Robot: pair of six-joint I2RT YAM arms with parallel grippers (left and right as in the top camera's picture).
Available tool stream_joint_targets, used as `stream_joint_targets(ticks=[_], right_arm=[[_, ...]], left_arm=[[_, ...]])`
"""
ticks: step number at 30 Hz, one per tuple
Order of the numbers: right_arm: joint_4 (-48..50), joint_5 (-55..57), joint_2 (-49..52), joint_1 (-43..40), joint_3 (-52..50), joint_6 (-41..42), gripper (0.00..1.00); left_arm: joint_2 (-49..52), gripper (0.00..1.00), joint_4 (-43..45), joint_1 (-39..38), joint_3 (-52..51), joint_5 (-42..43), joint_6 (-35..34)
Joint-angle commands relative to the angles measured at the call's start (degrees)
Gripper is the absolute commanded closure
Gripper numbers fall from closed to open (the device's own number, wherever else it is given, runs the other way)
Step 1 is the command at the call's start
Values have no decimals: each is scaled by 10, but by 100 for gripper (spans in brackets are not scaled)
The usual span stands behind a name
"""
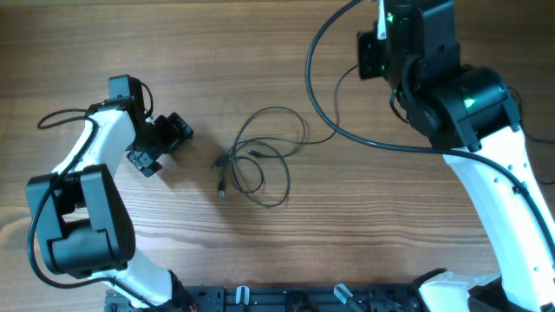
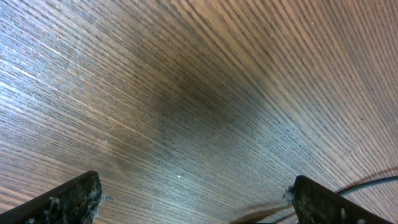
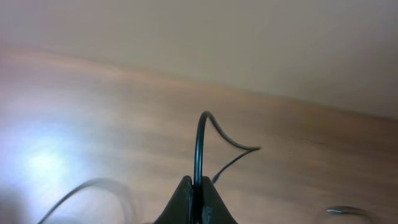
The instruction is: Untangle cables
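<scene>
A loose tangle of thin black cables [image 1: 260,156] lies in loops on the wooden table near the middle, with small plug ends at its left side [image 1: 221,165]. My left gripper [image 1: 165,147] rests just left of the tangle, open and empty; in the left wrist view its gripper [image 2: 196,198] frames bare wood, and a cable strand [image 2: 373,182] shows at the right edge. My right gripper [image 3: 198,186] is shut on a black cable [image 3: 199,143] that rises from the jaws and bends right. Overhead, the right arm's wrist [image 1: 386,43] is at the top edge, its fingertips hard to make out.
A thicker black cable [image 1: 314,78] arcs from the top edge down to the right arm [image 1: 486,165]. The left arm [image 1: 87,217] fills the left front. A dark rail [image 1: 286,299] runs along the table's front edge.
</scene>
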Motion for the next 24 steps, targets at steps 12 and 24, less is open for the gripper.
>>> stream_joint_targets(ticks=[12, 24], right_arm=[[-48, -406, 1, -2, 3, 3, 96], [-93, -363, 1, -2, -3, 4, 96]], left_arm=[[5, 0, 0, 3, -1, -5, 5], [5, 0, 8, 2, -1, -2, 5]])
